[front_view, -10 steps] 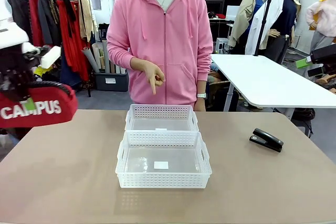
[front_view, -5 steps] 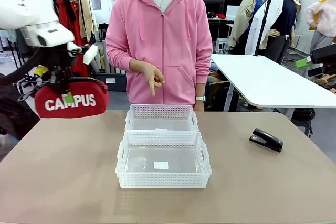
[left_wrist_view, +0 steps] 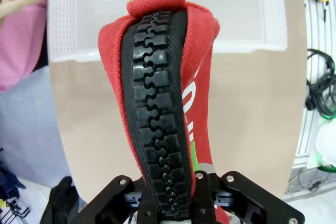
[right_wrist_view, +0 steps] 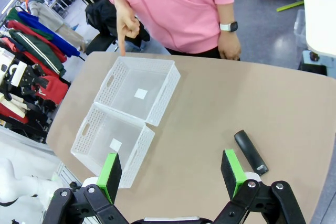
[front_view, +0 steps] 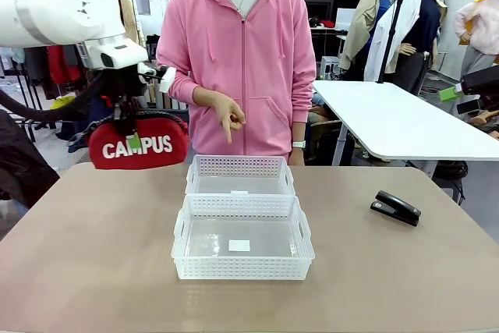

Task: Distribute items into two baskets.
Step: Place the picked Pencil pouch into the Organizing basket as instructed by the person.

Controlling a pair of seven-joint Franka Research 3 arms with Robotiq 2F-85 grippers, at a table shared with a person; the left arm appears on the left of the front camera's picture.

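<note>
Left wrist view: the red pouch (left_wrist_view: pixel 202 66) is covering the fingers of the left gripper (left_wrist_view: pixel 176 195), a sliver of green pad (left_wrist_view: pixel 196 158) peeking out beside it, and its white lettering (left_wrist_view: pixel 187 98) is curving out of sight round the side. It is also blocking the adjoining corners of the far basket (left_wrist_view: pixel 65 24) and the near basket (left_wrist_view: pixel 270 19), both running off the top edge, while the person's hand (left_wrist_view: pixel 16 1) is being cut by the left edge. Front view: the pouch is hiding the gripper's far finger, and the left arm (front_view: pixel 54 1) is running off the top-left corner.
</note>
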